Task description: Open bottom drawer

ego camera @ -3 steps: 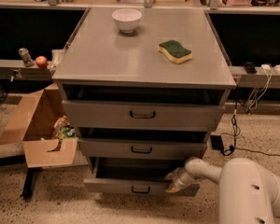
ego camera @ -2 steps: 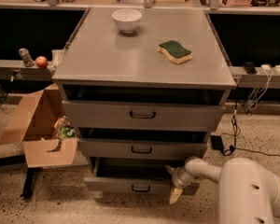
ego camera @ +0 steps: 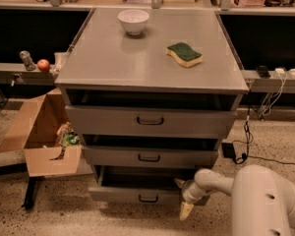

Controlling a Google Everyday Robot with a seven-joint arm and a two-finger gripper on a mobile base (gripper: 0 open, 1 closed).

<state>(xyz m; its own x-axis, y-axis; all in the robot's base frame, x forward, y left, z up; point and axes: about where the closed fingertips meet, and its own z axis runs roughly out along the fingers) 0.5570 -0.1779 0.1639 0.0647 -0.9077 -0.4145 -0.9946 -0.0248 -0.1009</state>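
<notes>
The bottom drawer (ego camera: 132,194) is the lowest, narrowest grey front of the cabinet, with a small dark loop handle (ego camera: 148,198) at its centre. It stands pulled out a little, with a dark gap above its front. My gripper (ego camera: 183,198) is at the drawer's right end, to the right of the handle, on my white arm (ego camera: 214,182). One pale finger (ego camera: 186,210) points down toward the floor and another (ego camera: 180,183) sits up by the drawer's top edge, so the fingers are spread and hold nothing.
The mid drawer (ego camera: 150,157) and top drawer (ego camera: 150,121) sit above. A white bowl (ego camera: 133,21) and a green-yellow sponge (ego camera: 185,54) lie on the cabinet top. An open cardboard box (ego camera: 44,136) stands on the floor at left. Cables (ego camera: 246,132) hang at right.
The gripper has come off the drawer's right edge and opened, one finger now pointing down at the floor. The drawer stays pulled out as before.
</notes>
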